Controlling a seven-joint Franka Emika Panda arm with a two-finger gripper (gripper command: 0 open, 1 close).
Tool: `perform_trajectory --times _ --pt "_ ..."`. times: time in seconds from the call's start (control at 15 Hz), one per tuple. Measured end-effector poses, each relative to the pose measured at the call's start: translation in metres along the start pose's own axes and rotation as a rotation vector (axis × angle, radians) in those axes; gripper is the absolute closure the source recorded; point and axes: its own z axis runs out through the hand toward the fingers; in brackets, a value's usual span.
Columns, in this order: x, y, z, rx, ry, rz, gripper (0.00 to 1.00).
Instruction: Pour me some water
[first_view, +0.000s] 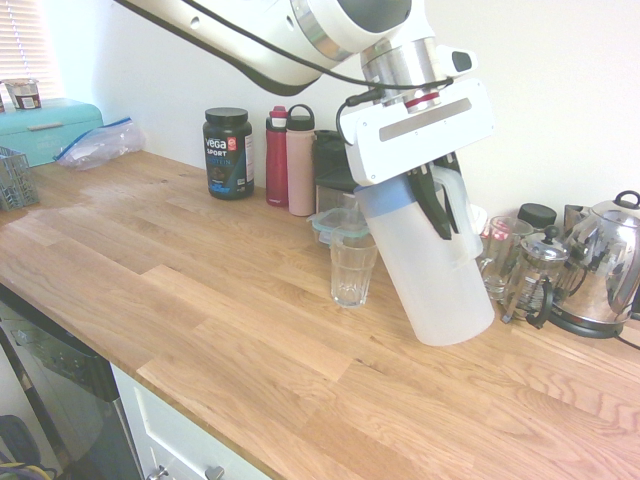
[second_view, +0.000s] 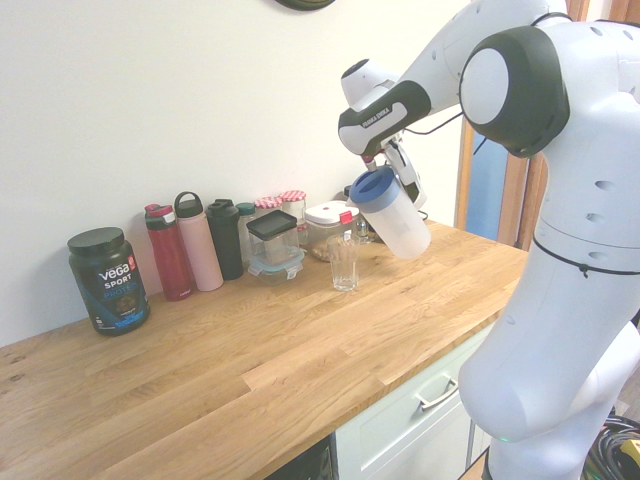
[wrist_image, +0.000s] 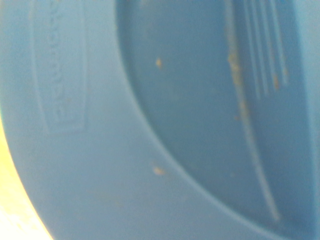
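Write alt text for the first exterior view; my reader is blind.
The gripper holds a white jug by its handle, tilted toward an empty glass on a wooden counter. Bottles, jars and a kettle line the wall.

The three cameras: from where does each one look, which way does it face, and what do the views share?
First exterior view: looks across the worktop toward the wall and the teal box; arm enters from the picture's top left, gripper shut on the jug.
Second exterior view: the opposite side; the white arm fills the right.
Wrist view: pressed close to the jug's blue lid; no body parts.
Shared: both exterior views show the tilted jug and the glass.
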Motion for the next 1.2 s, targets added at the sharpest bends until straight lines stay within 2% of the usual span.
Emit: perform_trajectory --times 0.87,1.2 --pt "0.014 -0.058 0.001 -0.300 -0.106 -0.119 1.00" --pt "0.010 -0.058 0.002 -0.385 -0.127 -0.128 1.00"
